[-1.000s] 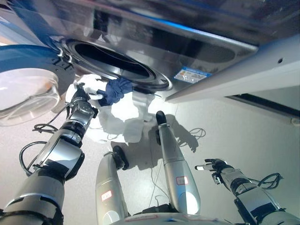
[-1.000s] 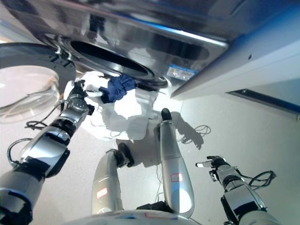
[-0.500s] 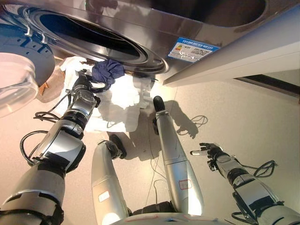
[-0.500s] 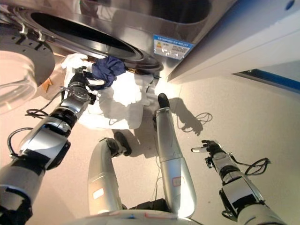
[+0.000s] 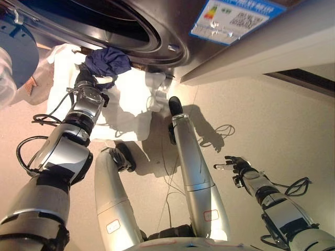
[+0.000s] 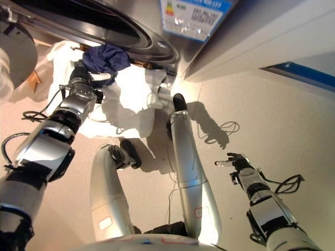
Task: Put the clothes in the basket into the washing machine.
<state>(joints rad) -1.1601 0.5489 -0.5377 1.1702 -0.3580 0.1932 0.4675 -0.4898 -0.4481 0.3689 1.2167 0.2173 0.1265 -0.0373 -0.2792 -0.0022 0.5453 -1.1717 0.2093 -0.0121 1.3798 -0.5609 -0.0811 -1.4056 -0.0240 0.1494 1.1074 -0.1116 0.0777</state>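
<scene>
The left hand (image 5: 85,79) is raised up by the front of the washing machine (image 5: 172,36), its fingers curled round a dark blue garment (image 5: 107,60) that bunches just above and to the right of it. The garment sits right at the lower rim of the round drum opening (image 5: 125,21), touching or nearly touching it (hard to say which from here), and not yet inside. Directly beneath and around that hand is the white basket (image 6: 128,99), a crumpled, soft-sided thing standing on the floor (image 5: 272,120) against the machine; I cannot make out any more clothes in it. Off to the left of the hand, the open round door (image 5: 15,55) of the machine hangs out to the side, with its clear glass bowl catching the light.

The right hand (image 5: 234,164) is well apart from all this, low and out over bare floor, holding nothing, its fingers loosely spread with one white-tipped finger pointing toward the robot's left.
</scene>
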